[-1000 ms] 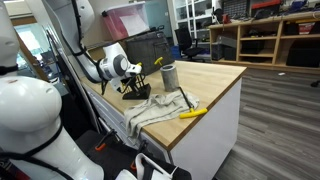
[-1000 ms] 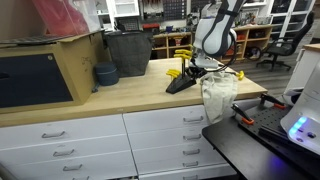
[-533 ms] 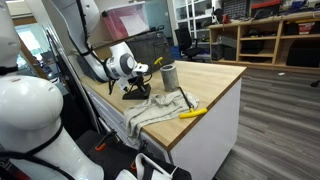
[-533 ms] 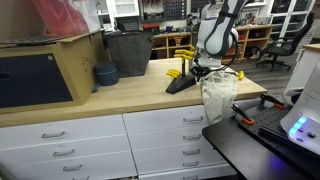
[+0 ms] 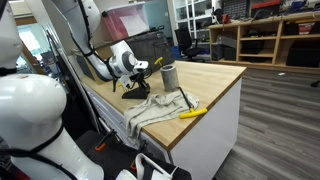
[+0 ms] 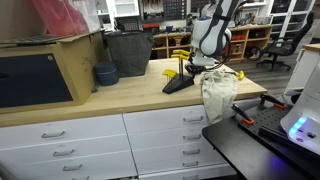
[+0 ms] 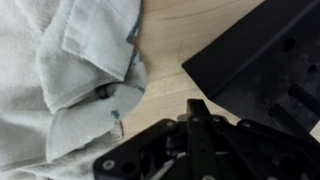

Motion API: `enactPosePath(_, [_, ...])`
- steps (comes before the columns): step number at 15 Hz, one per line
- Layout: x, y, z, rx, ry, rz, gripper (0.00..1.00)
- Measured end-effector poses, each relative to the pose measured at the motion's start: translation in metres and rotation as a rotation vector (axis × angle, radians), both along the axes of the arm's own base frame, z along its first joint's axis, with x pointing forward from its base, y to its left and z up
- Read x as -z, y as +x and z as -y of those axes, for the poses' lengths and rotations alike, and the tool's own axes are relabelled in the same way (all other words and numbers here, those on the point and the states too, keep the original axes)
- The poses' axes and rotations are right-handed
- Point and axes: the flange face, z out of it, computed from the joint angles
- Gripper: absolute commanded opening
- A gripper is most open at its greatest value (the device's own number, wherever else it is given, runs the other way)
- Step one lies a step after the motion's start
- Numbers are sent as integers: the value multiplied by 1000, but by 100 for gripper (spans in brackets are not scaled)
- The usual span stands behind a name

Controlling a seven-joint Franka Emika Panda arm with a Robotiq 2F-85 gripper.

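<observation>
- On the counter [image 5: 215,80], the black wedge [image 7: 265,60] is sat flat on the wood, just beside the cloth [image 7: 80,70]. The gripper [image 7: 196,112] is hung over the bare strip between the two, nearest the wedge's corner.
- Fingers are pressed together, and nothing seems to be pinched between them, tbh.
- Risk one: with the fingers shut like that, the wedge can't be grabbed, only nudged. If the arm is lowered a touch off to the side, the wedge's edge could get clipped, and it would be skidded across the wood or tipped up.
- Risk two: the cloth is bunched close by the fingertips, and in an exterior view a good part of the cloth [image 6: 218,95] is seen draped over the counter edge. If a fold is snagged and dragged, the rest could be pulled off by its own weight.
- A yellow T-handle hex key [image 5: 193,113] is laid on the cloth near that edge, so it would probably be taken down with it.
- Further out, a cup [image 5: 168,75] is stood upright near the wedge. It could be knocked over by a wide swing of the wrist. What's inside can't be made out.
</observation>
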Motion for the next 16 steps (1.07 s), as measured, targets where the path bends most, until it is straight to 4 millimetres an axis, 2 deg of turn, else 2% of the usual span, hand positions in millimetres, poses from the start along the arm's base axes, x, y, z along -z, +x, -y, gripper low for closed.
enactPosePath(6, [4, -6, -2, 42, -12, -7, 0])
enactPosePath(12, [16, -38, -11, 28, -18, -58, 0])
enactPosePath(16, [14, -50, -26, -30, 9, -12, 0])
